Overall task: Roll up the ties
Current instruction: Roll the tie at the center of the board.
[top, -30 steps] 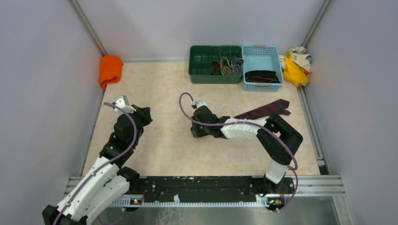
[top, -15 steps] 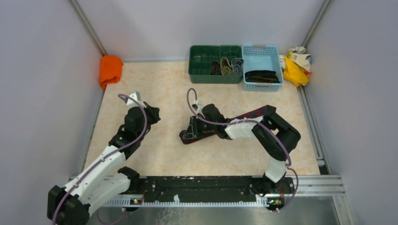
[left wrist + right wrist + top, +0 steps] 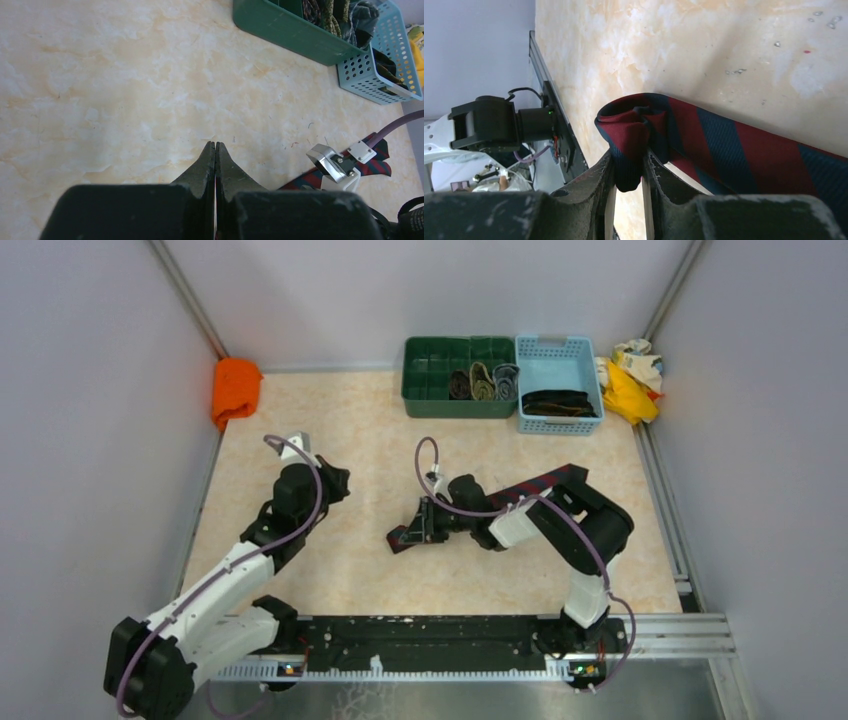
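Note:
A dark red tie with navy stripes (image 3: 535,483) lies across the table's middle, running from the right arm toward the left. My right gripper (image 3: 401,537) is shut on its folded end (image 3: 631,131), which bulges between the fingers just above the table; the rest of the tie (image 3: 744,147) trails away to the right. My left gripper (image 3: 337,481) is shut and empty, over bare table left of the tie; its shut fingertips (image 3: 215,146) point at the tabletop. Part of the tie (image 3: 306,179) shows beside the right wrist in the left wrist view.
A green divided bin (image 3: 430,390) at the back holds three rolled ties (image 3: 483,382). A blue basket (image 3: 557,348) beside it holds a black tie (image 3: 558,402). An orange cloth (image 3: 236,388) lies at the back left, and yellow-and-cream rags (image 3: 630,380) at the back right.
My right gripper has dragged the tie's end left and toward the near edge, turning its wrist. My left arm has reached right, toward the table's middle.

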Robot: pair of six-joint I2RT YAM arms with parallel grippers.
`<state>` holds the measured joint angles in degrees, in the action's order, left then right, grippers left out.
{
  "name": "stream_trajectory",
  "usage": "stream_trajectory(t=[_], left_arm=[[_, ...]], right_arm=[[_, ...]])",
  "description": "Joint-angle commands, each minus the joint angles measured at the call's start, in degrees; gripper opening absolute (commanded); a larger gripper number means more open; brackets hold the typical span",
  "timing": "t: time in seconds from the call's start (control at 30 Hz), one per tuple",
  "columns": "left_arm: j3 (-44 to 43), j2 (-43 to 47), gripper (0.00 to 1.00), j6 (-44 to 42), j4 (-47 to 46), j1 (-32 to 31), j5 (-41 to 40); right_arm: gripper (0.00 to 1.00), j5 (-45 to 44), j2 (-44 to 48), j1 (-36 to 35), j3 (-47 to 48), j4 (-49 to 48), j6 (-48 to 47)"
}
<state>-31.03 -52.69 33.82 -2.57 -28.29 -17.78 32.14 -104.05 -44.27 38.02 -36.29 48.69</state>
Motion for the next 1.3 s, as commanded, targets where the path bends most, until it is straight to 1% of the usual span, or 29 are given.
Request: stream_trajectory(t=[0.0,0.13,0.2,0.27,0.43,0.57,0.8,0.97,1.13,1.27], left_arm=[[-1.0,-1.5,0.0,-0.3,-3.1,-0.1,2.8],[-0.7,-3.5,0.0,-0.3,-4.8,-0.2,4.6],[-0.5,-4.4,0.0,-0.4,-5.7,-0.2,5.5],[-0.4,-5.4,0.0,-0.7,-6.6,-0.3,6.2],[-0.5,-8.4,0.0,-1.5,-8.7,-0.3,7.5],[-0.4,-11.8,0.0,-1.5,-11.2,-0.3,10.1],[-0.9,-18.4,0.0,-2.7,-14.7,-0.6,13.7],[-1.6,-22.7,0.0,-3.1,-16.6,-1.1,16.0],[-1.9,-24.7,0.0,-3.7,-16.8,-1.2,15.8],[-2.2,-25.8,0.0,-3.9,-16.7,-1.2,15.9]], right_arm=[[0.23,-2.9,2.3,0.9,-1.8,-1.6,-0.4],[0.36,-5.3,3.7,1.3,-1.4,2.8,-3.0],[0.38,-6.2,4.5,1.3,-1.5,3.3,-3.3],[0.39,-6.8,5.1,1.4,-1.3,3.6,-3.6],[0.39,-8.7,7.1,1.4,0.4,8.7,-5.8],[0.39,-11.7,9.2,1.4,2.8,16.1,-9.2],[0.4,-17.4,11.7,1.4,5.7,25.4,-13.2],[0.4,-22.0,11.3,1.3,8.4,33.4,-16.4],[0.37,-20.8,11.1,0.3,8.5,33.3,-16.9],[0.33,-18.5,10.5,-1.1,8.1,30.8,-14.7]])
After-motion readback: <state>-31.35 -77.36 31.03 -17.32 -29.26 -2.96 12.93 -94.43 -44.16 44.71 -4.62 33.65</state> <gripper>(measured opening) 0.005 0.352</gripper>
